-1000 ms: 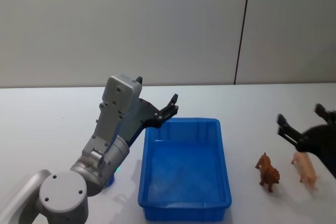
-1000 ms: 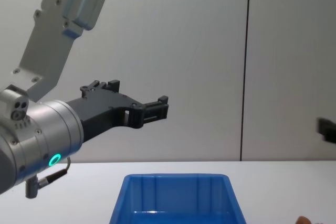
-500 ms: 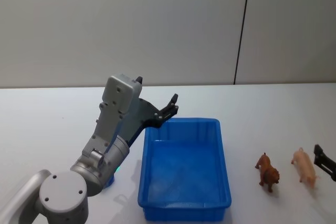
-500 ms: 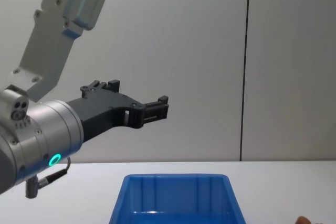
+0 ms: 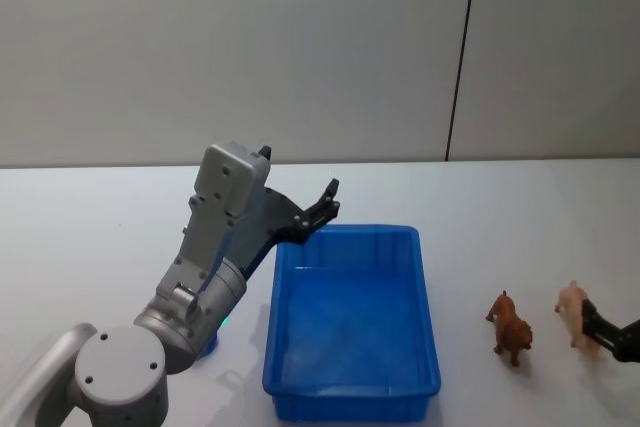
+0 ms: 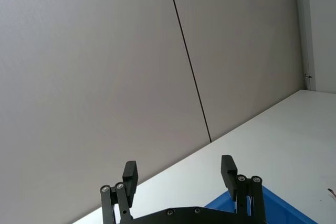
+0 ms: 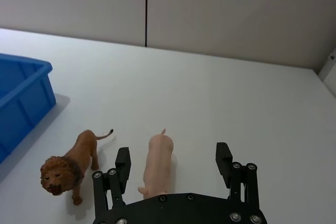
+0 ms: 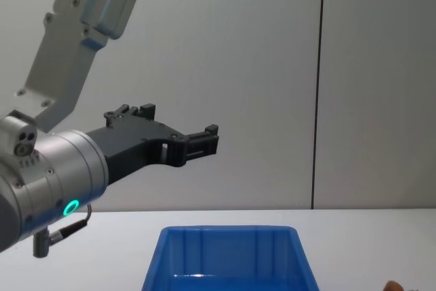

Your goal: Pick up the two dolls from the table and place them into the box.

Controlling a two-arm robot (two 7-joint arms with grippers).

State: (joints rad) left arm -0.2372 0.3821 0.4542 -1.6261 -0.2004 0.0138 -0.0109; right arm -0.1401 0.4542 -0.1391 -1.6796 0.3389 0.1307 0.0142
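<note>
The right gripper [image 7: 173,156], spread wide, straddles the pink doll [image 7: 157,162], which lies lengthwise near-to-far between its fingers, while the left gripper [image 5: 329,201], fingers apart, hangs parked by the box [image 5: 345,385].

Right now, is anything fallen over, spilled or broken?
Nothing stands out. The lion doll and pig doll stand upright on the table, right of the blue box. The right gripper is open at the pig; the left gripper open, raised.

— Is the pink pig doll [image 5: 570,301] whole in the head view?
— No. The right gripper [image 5: 605,330] hides part of its front, and the edge cuts the gripper.
— And the blue box [image 8: 231,231], chest view?
— Its near part is cut off below.
</note>
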